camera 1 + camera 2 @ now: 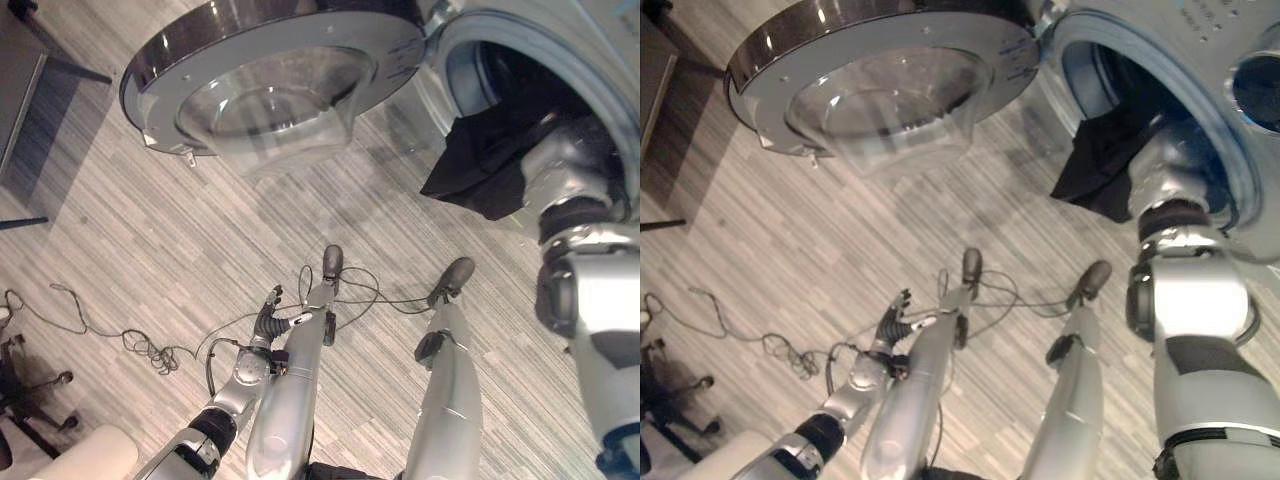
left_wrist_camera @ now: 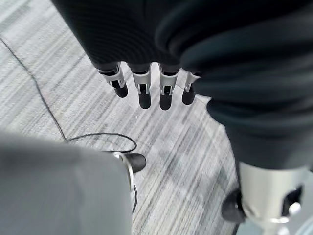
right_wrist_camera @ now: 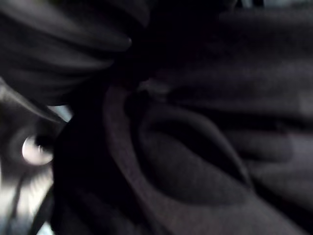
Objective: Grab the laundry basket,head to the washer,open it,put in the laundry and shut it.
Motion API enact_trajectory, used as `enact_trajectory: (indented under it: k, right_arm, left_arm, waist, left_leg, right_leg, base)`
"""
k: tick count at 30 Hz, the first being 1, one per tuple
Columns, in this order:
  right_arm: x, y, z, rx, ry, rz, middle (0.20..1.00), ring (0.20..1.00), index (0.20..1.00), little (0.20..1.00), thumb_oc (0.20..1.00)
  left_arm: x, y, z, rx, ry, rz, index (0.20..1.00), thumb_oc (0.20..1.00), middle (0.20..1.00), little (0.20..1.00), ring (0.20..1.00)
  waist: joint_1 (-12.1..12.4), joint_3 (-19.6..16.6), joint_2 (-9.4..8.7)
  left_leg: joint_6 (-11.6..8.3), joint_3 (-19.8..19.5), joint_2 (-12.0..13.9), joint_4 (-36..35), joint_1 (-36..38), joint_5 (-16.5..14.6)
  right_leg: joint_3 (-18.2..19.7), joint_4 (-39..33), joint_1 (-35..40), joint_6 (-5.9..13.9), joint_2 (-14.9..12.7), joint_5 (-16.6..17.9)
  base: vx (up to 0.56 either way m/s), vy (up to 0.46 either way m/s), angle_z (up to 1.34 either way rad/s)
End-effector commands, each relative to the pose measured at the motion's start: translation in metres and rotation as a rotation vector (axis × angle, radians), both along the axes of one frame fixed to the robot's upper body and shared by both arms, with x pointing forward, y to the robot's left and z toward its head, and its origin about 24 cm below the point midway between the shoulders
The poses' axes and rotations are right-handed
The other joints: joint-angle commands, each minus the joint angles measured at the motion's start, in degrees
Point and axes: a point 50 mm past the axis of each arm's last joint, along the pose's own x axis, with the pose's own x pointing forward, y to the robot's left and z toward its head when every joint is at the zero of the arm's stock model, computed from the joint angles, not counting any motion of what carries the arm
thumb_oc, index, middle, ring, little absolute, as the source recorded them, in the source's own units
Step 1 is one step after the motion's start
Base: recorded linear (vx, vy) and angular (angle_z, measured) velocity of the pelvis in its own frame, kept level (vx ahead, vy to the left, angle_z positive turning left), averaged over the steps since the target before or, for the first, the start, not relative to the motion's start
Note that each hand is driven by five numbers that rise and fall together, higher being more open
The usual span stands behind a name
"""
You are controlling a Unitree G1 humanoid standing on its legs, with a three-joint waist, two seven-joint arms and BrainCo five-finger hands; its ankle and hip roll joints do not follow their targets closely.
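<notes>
At the washer [image 1: 600, 70], door [image 1: 270, 70] open — right arm reaches inside among dark laundry [image 1: 480, 160], hand state unclear; left hand [image 2: 146, 88] hangs relaxed.

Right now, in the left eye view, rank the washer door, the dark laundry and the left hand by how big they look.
1. Washer door, largest.
2. Dark laundry hanging from the drum opening.
3. Left hand, smallest, though it hangs low by the floor, farther from the camera.
</notes>
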Motion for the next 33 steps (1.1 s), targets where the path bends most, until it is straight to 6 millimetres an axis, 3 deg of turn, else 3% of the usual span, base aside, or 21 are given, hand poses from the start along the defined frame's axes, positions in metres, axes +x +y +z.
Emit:
enact_trajectory:
  k: [1, 3, 4, 5, 8, 11, 12, 13, 16, 17, 19, 21, 22, 23, 24, 27, 33]
  right_arm:
    - [-0.028, -0.033, 0.038, -0.045, -0.214, -0.092, 0.200, 0.200, 0.200, 0.200, 0.200]
    - [-0.036, -0.036, 0.058, 0.043, -0.377, -0.050, 0.200, 0.200, 0.200, 0.200, 0.200]
    - [-0.046, -0.037, 0.081, 0.058, -0.493, -0.028, 0.200, 0.200, 0.200, 0.200, 0.200]
    - [-0.046, -0.038, 0.083, 0.057, -0.496, -0.027, 0.200, 0.200, 0.200, 0.200, 0.200]
    - [-0.069, -0.030, 0.132, 0.017, -0.693, 0.008, 0.200, 0.200, 0.200, 0.200, 0.200]
    - [-0.112, -0.034, 0.180, -0.024, -0.885, -0.058, 0.200, 0.200, 0.200, 0.200, 0.200]
    - [-0.141, -0.037, 0.201, -0.062, -0.992, -0.112, 0.200, 0.200, 0.200, 0.200, 0.200]
    - [-0.142, -0.036, 0.203, -0.065, -0.993, -0.115, 0.200, 0.200, 0.200, 0.200, 0.200]
    - [-0.172, -0.032, 0.222, -0.188, -1.068, -0.181, 0.200, 0.200, 0.200, 0.200, 0.200]
    - [-0.166, -0.038, 0.215, -0.206, -0.987, -0.221, 0.200, 0.200, 0.200, 0.200, 0.200]
    - [-0.166, -0.038, 0.215, -0.206, -0.983, -0.221, 0.200, 0.200, 0.200, 0.200, 0.200]
    - [-0.120, -0.049, 0.174, -0.156, -0.774, -0.160, 0.200, 0.200, 0.200, 0.200, 0.200]
    - [-0.119, -0.050, 0.171, -0.151, -0.772, -0.159, 0.244, 0.244, 0.244, 0.244, 0.244]
    - [-0.068, -0.048, 0.119, -0.101, -0.520, -0.033, 1.000, 1.000, 1.000, 1.000, 1.000]
    - [-0.067, -0.049, 0.117, -0.099, -0.517, -0.028, 1.000, 1.000, 1.000, 1.000, 1.000]
    - [-0.041, -0.040, 0.082, -0.050, -0.427, 0.065, 1.000, 1.000, 1.000, 1.000, 1.000]
    - [-0.032, -0.021, 0.068, -0.080, -0.558, 0.171, 1.000, 1.000, 1.000, 1.000, 1.000]
  left_arm:
    - [-0.019, 0.013, -0.016, 0.025, 0.069, 0.006, 1.000, 1.000, 1.000, 1.000, 1.000]
    - [-0.019, 0.016, -0.016, 0.010, 0.080, 0.020, 1.000, 1.000, 1.000, 1.000, 1.000]
    - [-0.019, 0.017, -0.017, 0.003, 0.090, 0.015, 1.000, 1.000, 1.000, 1.000, 1.000]
    - [-0.019, 0.016, -0.016, 0.001, 0.089, 0.014, 1.000, 1.000, 1.000, 1.000, 1.000]
    - [-0.023, 0.022, -0.021, 0.023, 0.120, 0.005, 1.000, 1.000, 1.000, 1.000, 1.000]
    - [-0.025, 0.026, -0.021, 0.036, 0.126, 0.010, 1.000, 1.000, 1.000, 1.000, 1.000]
    - [-0.029, 0.031, -0.023, 0.048, 0.133, 0.017, 1.000, 1.000, 1.000, 1.000, 1.000]
    - [-0.028, 0.031, -0.022, 0.046, 0.131, 0.014, 1.000, 1.000, 1.000, 1.000, 1.000]
    - [-0.035, 0.038, -0.026, 0.048, 0.144, 0.041, 1.000, 1.000, 1.000, 1.000, 1.000]
    - [-0.035, 0.038, -0.025, 0.037, 0.139, 0.048, 1.000, 1.000, 1.000, 1.000, 1.000]
    - [-0.035, 0.038, -0.025, 0.037, 0.140, 0.049, 1.000, 1.000, 1.000, 1.000, 1.000]
    - [-0.033, 0.040, -0.028, 0.023, 0.150, 0.088, 1.000, 1.000, 1.000, 1.000, 1.000]
    - [-0.034, 0.042, -0.028, 0.028, 0.152, 0.089, 1.000, 1.000, 1.000, 1.000, 1.000]
    - [-0.028, 0.040, -0.027, 0.005, 0.152, 0.107, 1.000, 1.000, 1.000, 1.000, 1.000]
    - [-0.029, 0.041, -0.027, 0.008, 0.155, 0.110, 1.000, 1.000, 1.000, 1.000, 1.000]
    - [-0.028, 0.038, -0.027, -0.018, 0.154, 0.111, 1.000, 1.000, 1.000, 1.000, 1.000]
    - [-0.028, 0.039, -0.025, -0.041, 0.146, 0.123, 1.000, 1.000, 1.000, 1.000, 1.000]
  waist:
    - [0.07, -7.42, 2.75]
    - [-0.16, -7.90, 2.19]
    - [-0.33, -8.24, 1.41]
    - [-0.32, -8.19, 1.48]
    - [-0.87, -8.94, 0.23]
    - [-1.61, -9.60, -0.19]
    - [-2.06, -10.13, -0.54]
    - [-2.01, -10.14, -0.41]
    - [-2.52, -10.54, -0.57]
    - [-2.50, -10.37, -0.23]
    - [-2.50, -10.55, -0.26]
    - [-2.76, -9.68, 0.06]
    - [-2.73, -9.82, -0.24]
    - [-3.06, -8.75, -0.30]
    - [-3.09, -8.85, -0.53]
    - [-3.55, -8.29, -0.58]
    - [-4.26, -7.51, -0.88]
  left_leg:
    - [-3.10, -4.67, 0.41, -1.25, -3.17, -3.37]
    - [-3.17, -4.94, 0.68, -0.51, -3.83, -3.79]
    - [-3.27, -5.21, 0.97, 0.06, -4.22, -4.10]
    - [-3.29, -5.19, 0.97, 0.14, -4.32, -4.15]
    - [-3.57, -5.49, 1.27, 0.59, -4.70, -4.54]
    - [-4.07, -6.08, 1.40, 0.33, -4.99, -4.60]
    - [-4.35, -6.47, 1.46, 0.09, -5.42, -4.48]
    - [-4.39, -6.51, 1.44, 0.06, -5.53, -4.45]
    - [-4.90, -6.95, 1.58, -0.39, -6.35, -4.05]
    - [-5.01, -7.14, 1.69, -0.62, -6.75, -3.75]
    - [-5.04, -7.19, 1.70, -0.63, -6.87, -3.72]
    - [-4.72, -6.78, 1.91, -0.62, -6.96, -3.56]
    - [-4.72, -6.75, 1.92, -0.64, -6.92, -3.56]
    - [-4.31, -6.12, 2.18, -0.41, -7.07, -3.49]
    - [-4.30, -6.08, 2.22, -0.41, -6.99, -3.51]
    - [-4.20, -5.58, 2.36, -1.16, -6.34, -3.25]
    - [-4.24, -5.48, 2.23, -2.25, -4.41, -2.90]
  right_leg:
    - [0.33, 7.23, -2.25, 4.20, 0.83, -14.13]
    - [0.51, 8.49, -3.12, 3.93, 1.11, -14.80]
    - [0.47, 9.33, -3.78, 3.75, 1.25, -15.29]
    - [0.50, 9.45, -3.92, 3.73, 1.24, -15.37]
    - [0.41, 10.25, -4.49, 3.54, 1.54, -15.96]
    - [0.22, 11.18, -5.12, 3.20, 1.78, -16.80]
    - [-0.04, 11.66, -5.60, 3.00, 1.86, -17.21]
    - [-0.06, 11.74, -5.74, 2.97, 1.82, -17.28]
    - [-0.59, 12.56, -6.84, 2.88, 2.05, -17.66]
    - [-0.69, 12.82, -7.37, 2.86, 2.09, -17.71]
    - [-0.72, 12.86, -7.49, 2.84, 2.10, -17.72]
    - [-0.50, 12.69, -7.79, 2.68, 2.66, -17.31]
    - [-0.48, 12.64, -7.75, 2.68, 2.68, -17.29]
    - [-0.47, 11.99, -7.56, 2.50, 3.00, -16.75]
    - [-0.45, 11.87, -7.46, 2.49, 3.05, -16.70]
    - [-0.19, 10.29, -6.56, 2.30, 3.45, -16.19]
    - [-0.31, 8.48, -4.32, 2.31, 4.00, -15.70]
  base:
    - [0.02, -0.049, 0.03]
    - [0.03, -0.082, 0.03]
    - [0.03, -0.068, 0.02]
    - [0.04, -0.064, 0.01]
    - [0.03, -0.060, 0.01]
    - [0.03, -0.061, 0.03]
    - [0.02, -0.054, 0.03]
    - [0.01, -0.050, 0.07]
    - [0.00, -0.049, 0.10]
    - [-0.01, -0.042, 0.10]
    - [-0.01, -0.012, 0.06]
    - [-0.01, 0.000, 0.02]
    - [0.00, 0.000, 0.00]
    - [-0.02, 0.009, -0.03]
    - [-0.02, 0.004, -0.04]
    - [0.00, 0.002, -0.09]
    - [-0.01, 0.013, -0.03]
